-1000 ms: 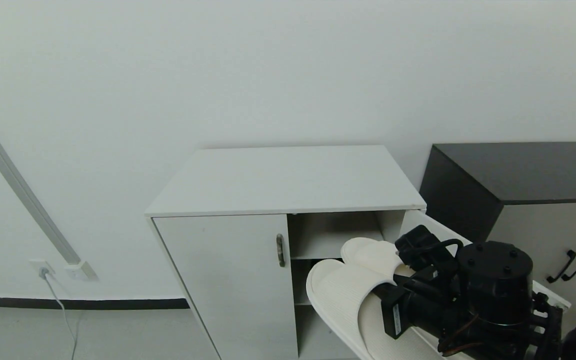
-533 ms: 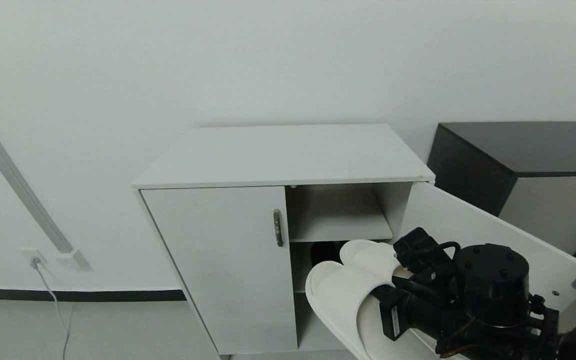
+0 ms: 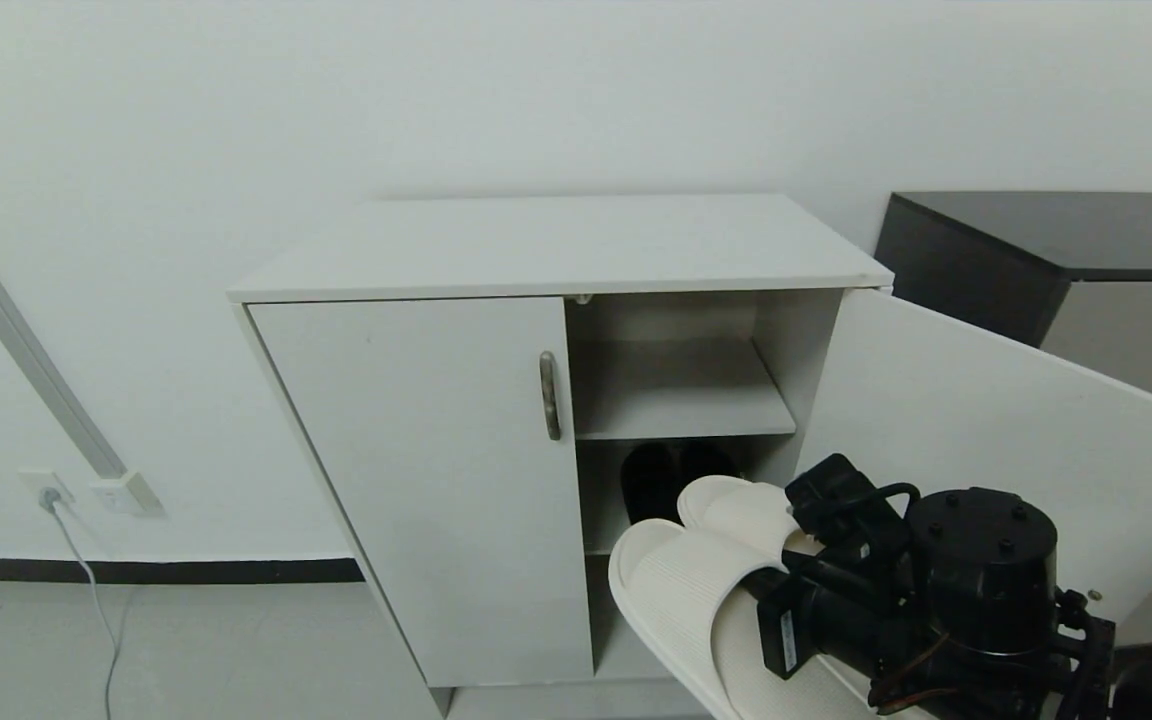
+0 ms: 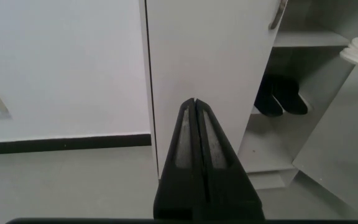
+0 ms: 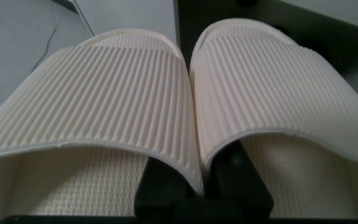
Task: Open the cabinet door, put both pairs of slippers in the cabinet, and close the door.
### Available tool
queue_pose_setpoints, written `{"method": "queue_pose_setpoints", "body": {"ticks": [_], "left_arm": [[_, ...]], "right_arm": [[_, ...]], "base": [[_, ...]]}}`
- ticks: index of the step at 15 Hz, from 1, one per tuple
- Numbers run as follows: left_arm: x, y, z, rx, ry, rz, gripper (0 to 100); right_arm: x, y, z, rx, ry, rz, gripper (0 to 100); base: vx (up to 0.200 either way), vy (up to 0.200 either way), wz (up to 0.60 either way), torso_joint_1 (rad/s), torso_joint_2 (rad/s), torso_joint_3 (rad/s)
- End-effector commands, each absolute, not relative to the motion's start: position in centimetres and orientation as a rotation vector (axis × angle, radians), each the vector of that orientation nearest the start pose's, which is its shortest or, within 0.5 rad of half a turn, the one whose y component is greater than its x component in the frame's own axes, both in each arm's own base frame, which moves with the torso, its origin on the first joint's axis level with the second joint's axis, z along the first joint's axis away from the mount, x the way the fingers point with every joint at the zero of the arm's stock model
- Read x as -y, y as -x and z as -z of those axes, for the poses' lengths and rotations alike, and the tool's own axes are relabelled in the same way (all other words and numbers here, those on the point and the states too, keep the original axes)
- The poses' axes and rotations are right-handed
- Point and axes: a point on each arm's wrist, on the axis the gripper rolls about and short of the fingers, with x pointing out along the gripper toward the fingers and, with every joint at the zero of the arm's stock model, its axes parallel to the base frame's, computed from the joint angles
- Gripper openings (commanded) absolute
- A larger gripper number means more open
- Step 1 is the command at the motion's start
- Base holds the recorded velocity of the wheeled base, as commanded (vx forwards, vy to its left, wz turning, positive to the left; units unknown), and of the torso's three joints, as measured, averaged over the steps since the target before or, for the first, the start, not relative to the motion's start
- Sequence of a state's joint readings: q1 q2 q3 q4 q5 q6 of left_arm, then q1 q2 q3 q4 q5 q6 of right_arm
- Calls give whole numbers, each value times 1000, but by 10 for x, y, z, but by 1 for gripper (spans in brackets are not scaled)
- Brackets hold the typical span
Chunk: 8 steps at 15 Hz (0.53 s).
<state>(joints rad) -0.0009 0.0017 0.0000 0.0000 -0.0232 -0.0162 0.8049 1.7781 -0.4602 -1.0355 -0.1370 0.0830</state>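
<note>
The white cabinet stands against the wall with its left door closed and its right door swung open. A black pair of slippers lies on the middle shelf. My right gripper is shut on the white ribbed pair of slippers, held side by side with toes pointing at the open compartment, just in front of it. My left gripper is shut with nothing in it, low in front of the closed left door.
A metal handle sits on the closed door's inner edge. A dark-topped cabinet stands close behind the open door on the right. A wall socket with a cable and a slanted conduit are on the left.
The whole head view has shifted as the camera moved: the cabinet now sits higher in the picture and the black slippers show inside. The right gripper still holds the white slippers.
</note>
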Motion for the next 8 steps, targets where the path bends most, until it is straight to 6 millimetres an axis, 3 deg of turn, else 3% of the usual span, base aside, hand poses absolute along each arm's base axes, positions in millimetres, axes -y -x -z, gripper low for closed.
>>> {"method": "queue_pose_setpoints", "body": {"ticks": [1,8], "left_arm": [[0,23,-76,-2,17,25,0],[1,23,-76,-2,17,23,0]], "right_arm": [[-198,-194,-113,-289,54,-651,0],[-198,-195,-110,-269,65,-654,0]], "base": [[0,0,0,-129,466,339],[0,0,0,-82,450,364]]}}
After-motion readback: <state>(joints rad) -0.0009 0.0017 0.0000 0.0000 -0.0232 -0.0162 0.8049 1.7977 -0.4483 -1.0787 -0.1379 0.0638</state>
